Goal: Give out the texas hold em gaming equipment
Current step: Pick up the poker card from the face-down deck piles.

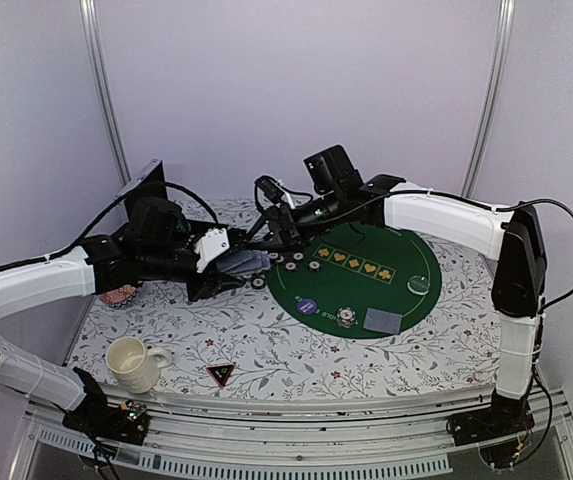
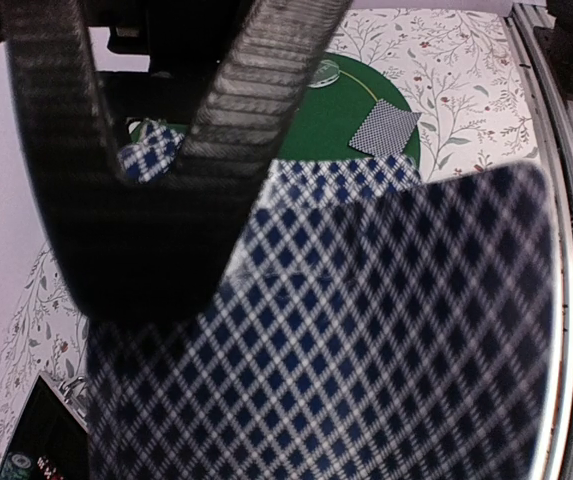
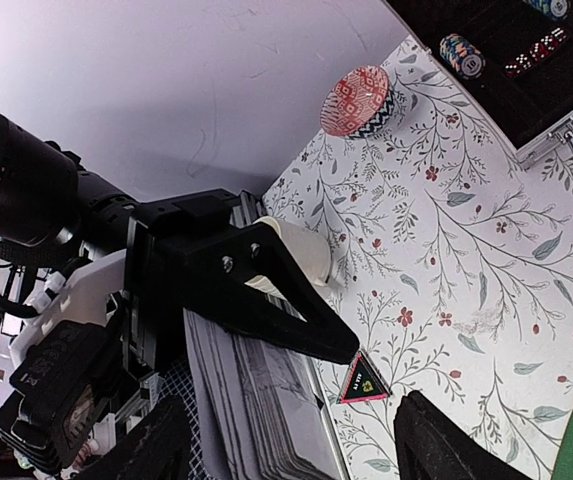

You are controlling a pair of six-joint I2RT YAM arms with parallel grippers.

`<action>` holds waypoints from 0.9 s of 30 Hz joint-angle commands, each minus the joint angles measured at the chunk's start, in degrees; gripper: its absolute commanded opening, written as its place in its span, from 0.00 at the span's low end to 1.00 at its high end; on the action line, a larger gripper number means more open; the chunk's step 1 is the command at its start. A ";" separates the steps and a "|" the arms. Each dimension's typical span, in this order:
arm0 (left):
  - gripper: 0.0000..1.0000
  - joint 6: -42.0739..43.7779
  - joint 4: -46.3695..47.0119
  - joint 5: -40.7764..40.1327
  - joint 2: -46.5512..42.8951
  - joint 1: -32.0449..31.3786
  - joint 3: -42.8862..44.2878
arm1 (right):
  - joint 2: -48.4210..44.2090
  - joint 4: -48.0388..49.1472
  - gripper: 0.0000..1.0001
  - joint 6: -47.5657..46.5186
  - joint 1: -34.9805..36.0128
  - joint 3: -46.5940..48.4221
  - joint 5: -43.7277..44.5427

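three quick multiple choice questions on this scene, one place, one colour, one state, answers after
1. Where does the black triangular marker lie? A inside the mug; B on the floral cloth near the mug; C on the oval mat.
2. What colour is the oval mat? A red; B green; C yellow.
3. What is the left pincer doing? A gripping the card deck; B hanging empty; C lifting the mug.
Answers: B, the top view shows it on bare cloth by the mug; B, the mat is plainly green; A, its fingers clamp the deck in the right wrist view.
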 commanded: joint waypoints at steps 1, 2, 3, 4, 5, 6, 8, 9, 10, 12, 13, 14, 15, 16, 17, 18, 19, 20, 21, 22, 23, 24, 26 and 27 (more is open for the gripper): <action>0.38 0.25 1.28 0.62 -0.42 0.26 -0.57 | -1.58 0.99 0.72 -0.26 -0.39 0.70 0.64; 0.38 0.25 1.29 0.61 -0.42 0.25 -0.57 | -2.25 0.99 0.72 -0.38 -0.78 0.33 1.30; 0.38 0.25 1.29 0.63 -0.43 0.26 -0.57 | -3.02 0.98 0.72 -0.47 -1.10 -0.10 1.81; 0.38 0.25 1.25 0.61 -0.46 0.26 -0.57 | -3.78 0.97 0.72 -0.78 -1.45 -0.59 2.26; 0.38 0.25 1.27 0.61 -0.48 0.27 -0.57 | -4.56 0.96 0.72 -1.11 -1.79 -1.04 2.70; 0.38 0.25 1.24 0.65 -0.50 0.30 -0.62 | -5.43 0.98 0.72 -1.51 -2.07 -1.47 3.19; 0.38 0.25 1.25 0.69 -0.51 0.26 -0.66 | -7.30 1.04 0.72 -3.41 -2.37 -2.36 4.35; 0.38 0.25 1.20 0.74 -0.47 0.28 -0.62 | -8.54 0.99 0.72 -4.92 -2.41 -2.85 5.37; 0.38 0.27 1.14 0.82 -0.45 0.26 -0.58 | -9.77 1.06 0.72 -6.28 -2.35 -3.51 6.87; 0.38 0.25 1.16 0.87 -0.42 0.26 -0.57 | -13.01 2.51 0.72 -11.00 -2.41 -5.58 9.02; 0.38 0.29 1.15 0.95 -0.44 0.26 -0.57 | -14.77 3.91 0.72 -12.81 -2.42 -7.17 9.39; 0.38 0.26 1.16 1.00 -0.43 0.30 -0.53 | -16.63 5.73 0.71 -15.80 -2.35 -9.67 9.43; 0.38 0.29 1.13 1.01 -0.42 0.29 -0.49 | -18.27 7.72 0.69 -17.72 -2.32 -10.98 9.21; 0.38 0.26 1.05 1.09 -0.42 0.26 -0.49 | -20.13 9.97 0.67 -20.52 -2.22 -14.11 9.31; 0.38 0.32 0.94 1.05 -0.42 0.26 -0.49 | -21.91 12.06 0.62 -22.90 -1.79 -16.60 9.80; 0.38 0.26 0.92 1.05 -0.42 0.28 -0.49 | -23.51 14.76 0.60 -28.48 -0.69 -18.81 9.98; 0.38 0.29 0.86 1.13 -0.42 0.33 -0.44 | -25.50 15.79 0.58 -33.89 0.36 -21.08 9.69; 0.38 0.33 0.86 1.13 -0.42 0.31 -0.40 | -26.90 17.57 0.56 -38.90 1.74 -23.14 9.16; 0.38 0.34 0.85 1.14 -0.38 0.29 -0.40 | -28.13 18.85 0.56 -48.22 3.04 -25.58 8.61; 0.38 0.29 0.86 1.21 -0.34 0.26 -0.40 | -29.20 20.25 0.58 -53.82 4.47 -27.74 8.34; 0.38 0.27 0.84 1.30 -0.34 0.26 -0.35 | -29.93 21.79 0.61 -60.63 5.38 -29.58 8.70; 0.38 0.34 0.78 1.39 -0.34 0.30 -0.31 | -30.11 23.26 0.62 -64.37 5.96 -30.76 9.01; 0.38 0.32 0.72 1.42 -0.33 0.26 -0.35 | -29.14 23.97 0.56 -70.74 6.56 -30.78 10.09; 0.38 0.28 0.70 1.48 -0.33 0.30 -0.36 | -28.25 23.25 0.54 -72.04 6.80 -29.94 10.99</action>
